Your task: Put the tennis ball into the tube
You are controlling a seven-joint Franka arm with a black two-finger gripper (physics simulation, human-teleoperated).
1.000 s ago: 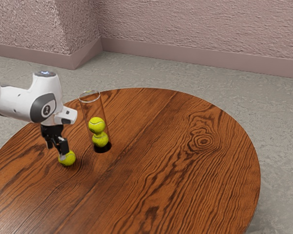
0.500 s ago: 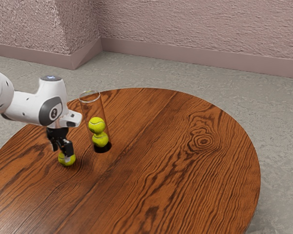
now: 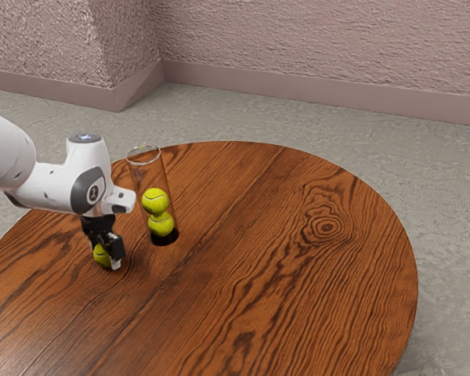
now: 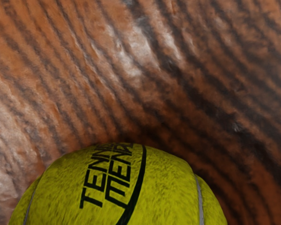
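Gripper [image 3: 107, 254] low over the tabletop, pointing down at the loose tennis ball [image 3: 101, 255]. Whether it stands wide or has closed on the ball, cannot tell from either view. Part of the ball hidden behind the gripper in the exterior view. Ball on the wood, outside the tube and near its foot. Wrist view, close under the hand: yellow-green felt, black block lettering, partly legible as "TENN", a dark curved line beside it, pale seams toward the flanks.

White Franka arm [image 3: 53, 188] enters from the exterior view's left, dark grey patches at the joint above the gripper.

Clear tube [image 3: 145, 178] upright just beside, toward the exterior view's right; round rim at top, black base [image 3: 164, 238]. Two tennis balls inside, stacked: lower ball [image 3: 162, 226] near the base, upper ball [image 3: 155, 200] on it.

Round wooden table [image 3: 251, 258], reddish brown, dark grain, ringed knot [image 3: 327, 227] well apart from the tube. Beyond: mottled grey floor [image 3: 446, 188], rough pinkish wall [image 3: 321, 43], smooth baseboard [image 3: 321, 92].
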